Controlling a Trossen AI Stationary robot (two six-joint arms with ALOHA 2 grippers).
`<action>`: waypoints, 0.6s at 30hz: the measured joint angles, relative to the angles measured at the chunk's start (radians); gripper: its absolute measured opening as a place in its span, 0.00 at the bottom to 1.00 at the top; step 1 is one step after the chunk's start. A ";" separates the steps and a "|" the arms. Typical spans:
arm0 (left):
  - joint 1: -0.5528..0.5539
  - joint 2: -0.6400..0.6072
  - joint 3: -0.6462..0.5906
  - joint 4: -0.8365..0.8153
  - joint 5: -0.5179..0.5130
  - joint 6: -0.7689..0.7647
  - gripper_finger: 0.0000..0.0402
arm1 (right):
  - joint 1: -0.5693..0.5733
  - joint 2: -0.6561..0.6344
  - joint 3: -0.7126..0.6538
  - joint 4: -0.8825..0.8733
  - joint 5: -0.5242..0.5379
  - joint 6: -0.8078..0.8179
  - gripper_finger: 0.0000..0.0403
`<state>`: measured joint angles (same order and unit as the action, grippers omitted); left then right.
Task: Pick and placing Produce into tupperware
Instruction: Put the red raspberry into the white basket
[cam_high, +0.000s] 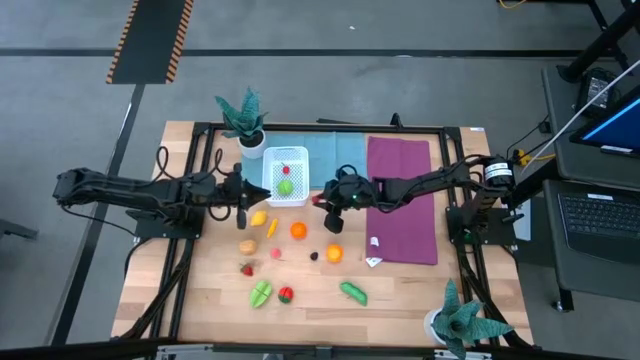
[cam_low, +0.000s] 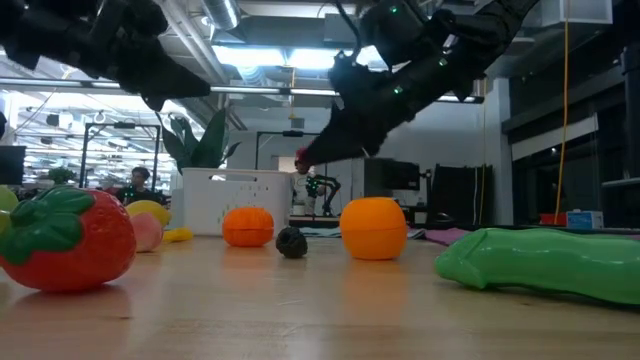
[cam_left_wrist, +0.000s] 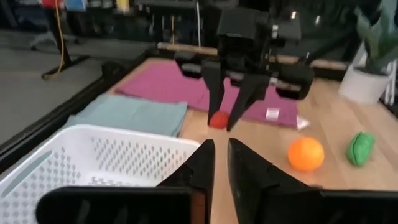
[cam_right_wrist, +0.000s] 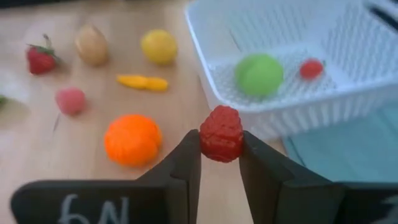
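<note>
The white tupperware (cam_high: 285, 177) stands at the table's far middle, with a green ball (cam_right_wrist: 259, 74) and a small red piece (cam_right_wrist: 311, 68) lying in it. My right gripper (cam_high: 320, 199) hovers just right of it, shut on a red raspberry (cam_right_wrist: 221, 134). My left gripper (cam_left_wrist: 221, 158) waits, shut, at the tupperware's left side. Loose produce lies on the wood nearer the front: two oranges (cam_high: 298, 230) (cam_high: 334, 254), a strawberry (cam_high: 246, 268), yellow pieces (cam_high: 258, 217) and a green pod (cam_high: 353, 292). My right gripper pinches the raspberry's two opposite sides (cam_right_wrist: 231, 138) between its two fingers, at their free ends. The fingers come from the table's right side, slanting down. The raspberry (cam_low: 302, 158) is lifted clear of the table, beside the tupperware's near right corner.
A purple cloth (cam_high: 402, 200) and a teal cloth (cam_high: 325, 150) lie at the far right and far middle. Potted plants stand at the far left (cam_high: 245, 120) and near right (cam_high: 462, 320). A small white tag (cam_high: 374, 262) lies by the purple cloth.
</note>
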<state>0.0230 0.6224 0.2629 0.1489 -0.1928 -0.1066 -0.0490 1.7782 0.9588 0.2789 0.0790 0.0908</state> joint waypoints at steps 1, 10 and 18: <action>0.000 0.000 -0.020 0.040 0.000 0.000 0.10 | 0.000 0.000 0.000 0.017 -0.006 -0.016 0.23; 0.000 0.000 -0.094 0.191 0.000 -0.049 0.16 | 0.000 -0.001 0.000 0.135 -0.082 -0.133 0.23; 0.000 0.000 -0.094 0.203 0.000 -0.052 0.21 | -0.001 -0.001 0.000 0.149 -0.105 -0.178 0.23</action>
<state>0.0231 0.6220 0.1688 0.3523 -0.1928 -0.1581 -0.0498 1.7771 0.9592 0.4278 -0.0264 -0.0877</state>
